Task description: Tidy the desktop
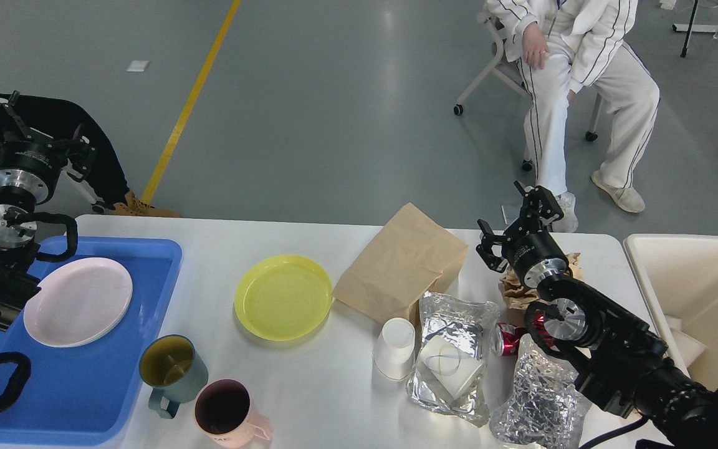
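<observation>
Right gripper (516,219) spread, empty, above crumpled brown paper (516,292) | left gripper (25,123) fingers apart, raised beyond blue tray (147,262) | desktop (309,386) carries yellow plate (283,297), paper bag (399,262), foil wrappers (452,355), two mugs (169,369)

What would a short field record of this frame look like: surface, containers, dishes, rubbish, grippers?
surface: desktop, white
containers: blue tray at left; cream bin at right
dishes: white plate on the tray; yellow plate, green mug and pink mug on the desktop
rubbish: brown paper bag, standing paper cup, foil wrappers, crushed red can
left gripper: open, empty, raised beyond the tray
right gripper: open, empty, above crumpled brown paper
</observation>
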`<state>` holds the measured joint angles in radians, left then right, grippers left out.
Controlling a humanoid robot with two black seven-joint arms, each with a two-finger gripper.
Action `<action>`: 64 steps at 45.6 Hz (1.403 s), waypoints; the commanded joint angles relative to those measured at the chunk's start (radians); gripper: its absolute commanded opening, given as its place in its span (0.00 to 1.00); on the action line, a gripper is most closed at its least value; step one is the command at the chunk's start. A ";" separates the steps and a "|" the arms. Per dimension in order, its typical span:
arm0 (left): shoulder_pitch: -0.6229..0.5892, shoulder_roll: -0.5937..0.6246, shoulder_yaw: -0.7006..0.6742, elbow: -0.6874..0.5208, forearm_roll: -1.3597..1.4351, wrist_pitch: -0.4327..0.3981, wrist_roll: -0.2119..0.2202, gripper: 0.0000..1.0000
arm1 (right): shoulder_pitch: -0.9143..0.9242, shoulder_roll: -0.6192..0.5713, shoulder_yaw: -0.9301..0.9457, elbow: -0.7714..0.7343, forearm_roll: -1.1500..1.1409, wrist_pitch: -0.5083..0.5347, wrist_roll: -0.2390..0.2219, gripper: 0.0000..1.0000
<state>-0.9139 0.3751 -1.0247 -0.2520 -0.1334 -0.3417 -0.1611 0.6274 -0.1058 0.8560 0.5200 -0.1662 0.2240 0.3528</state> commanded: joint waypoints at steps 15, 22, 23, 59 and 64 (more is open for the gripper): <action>0.007 0.013 0.020 -0.024 0.000 -0.008 0.002 0.97 | 0.000 0.000 0.000 0.000 0.001 0.000 0.000 1.00; 0.001 0.008 0.020 -0.024 0.000 -0.006 0.008 0.97 | 0.000 0.000 0.000 0.000 -0.001 0.000 0.000 1.00; 0.001 0.008 0.020 -0.024 0.000 -0.006 0.008 0.97 | 0.000 0.000 0.000 0.000 -0.001 0.000 0.000 1.00; -0.151 0.117 0.759 -0.024 0.005 -0.037 0.017 0.97 | 0.000 0.000 0.000 0.000 -0.001 0.000 0.000 1.00; -0.203 0.143 0.980 -0.026 0.005 -0.094 0.017 0.97 | 0.000 0.000 0.000 0.000 -0.001 0.000 0.000 1.00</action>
<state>-1.0644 0.4909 -0.2684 -0.2768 -0.1288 -0.3818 -0.1441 0.6274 -0.1058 0.8560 0.5200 -0.1664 0.2240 0.3528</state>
